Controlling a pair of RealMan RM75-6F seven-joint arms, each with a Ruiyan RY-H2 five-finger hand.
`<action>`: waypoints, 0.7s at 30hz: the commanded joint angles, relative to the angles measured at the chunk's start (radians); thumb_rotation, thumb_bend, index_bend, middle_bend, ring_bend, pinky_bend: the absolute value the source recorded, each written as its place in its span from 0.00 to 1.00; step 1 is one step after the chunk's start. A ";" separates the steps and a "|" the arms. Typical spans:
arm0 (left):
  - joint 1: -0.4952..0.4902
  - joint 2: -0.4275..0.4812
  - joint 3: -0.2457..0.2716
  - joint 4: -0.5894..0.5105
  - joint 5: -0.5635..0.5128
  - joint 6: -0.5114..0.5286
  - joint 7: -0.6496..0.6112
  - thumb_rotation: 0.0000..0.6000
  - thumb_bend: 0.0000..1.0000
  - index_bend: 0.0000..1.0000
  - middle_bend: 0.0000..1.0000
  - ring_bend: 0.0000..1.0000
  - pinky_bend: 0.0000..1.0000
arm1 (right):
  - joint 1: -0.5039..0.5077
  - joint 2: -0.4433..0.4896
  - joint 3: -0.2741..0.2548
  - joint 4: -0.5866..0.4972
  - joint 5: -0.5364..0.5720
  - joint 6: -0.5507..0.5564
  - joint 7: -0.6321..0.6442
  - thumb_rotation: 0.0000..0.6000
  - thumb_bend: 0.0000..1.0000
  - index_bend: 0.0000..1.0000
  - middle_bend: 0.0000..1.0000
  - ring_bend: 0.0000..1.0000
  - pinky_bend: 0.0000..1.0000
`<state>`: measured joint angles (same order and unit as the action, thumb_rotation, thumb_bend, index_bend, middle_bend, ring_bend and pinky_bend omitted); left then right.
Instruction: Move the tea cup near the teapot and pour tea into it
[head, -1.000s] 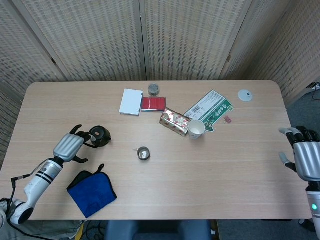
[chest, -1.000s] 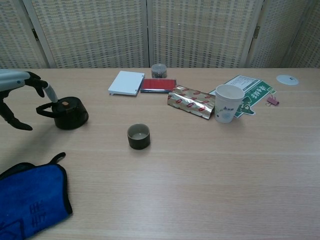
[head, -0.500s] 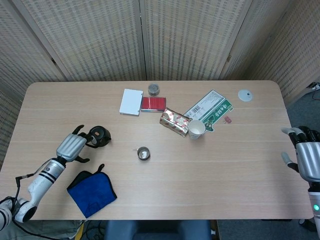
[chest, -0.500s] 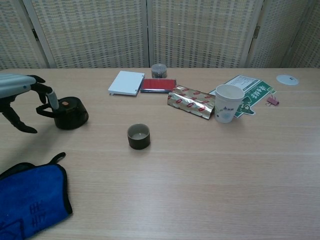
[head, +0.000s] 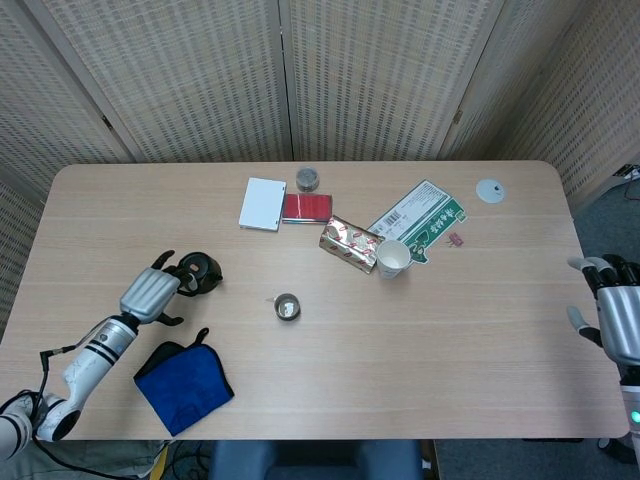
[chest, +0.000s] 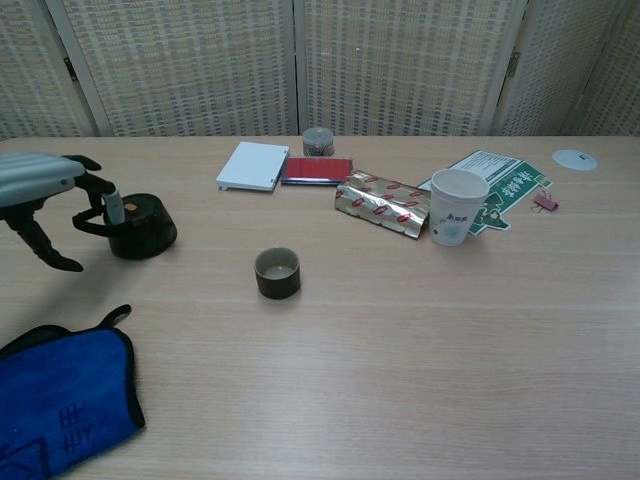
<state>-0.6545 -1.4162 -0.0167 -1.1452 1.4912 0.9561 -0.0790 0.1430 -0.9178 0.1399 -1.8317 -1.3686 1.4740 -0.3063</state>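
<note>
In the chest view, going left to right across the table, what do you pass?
Left hand → teapot → tea cup → gold foil packet → paper cup → pink clip → white disc.

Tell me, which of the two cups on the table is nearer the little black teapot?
The small dark tea cup, standing alone mid-table. The white paper cup stands further right, beside the green leaflet, much further from the teapot.
</note>
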 joint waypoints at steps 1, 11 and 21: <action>-0.001 -0.003 0.002 0.005 0.000 -0.002 0.015 1.00 0.08 0.40 0.35 0.32 0.00 | -0.001 -0.001 -0.001 0.002 0.000 0.000 0.001 1.00 0.23 0.29 0.30 0.20 0.27; -0.001 -0.013 0.001 0.008 -0.014 -0.013 0.044 1.00 0.08 0.43 0.37 0.32 0.00 | -0.005 -0.003 -0.002 0.007 0.001 0.002 0.008 1.00 0.23 0.29 0.30 0.20 0.27; 0.002 -0.025 0.006 0.014 -0.022 -0.022 0.068 1.00 0.08 0.46 0.40 0.34 0.00 | -0.008 -0.005 -0.002 0.010 0.003 0.003 0.011 1.00 0.23 0.29 0.30 0.20 0.27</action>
<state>-0.6530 -1.4403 -0.0109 -1.1318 1.4691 0.9335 -0.0116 0.1349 -0.9231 0.1376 -1.8215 -1.3652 1.4768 -0.2957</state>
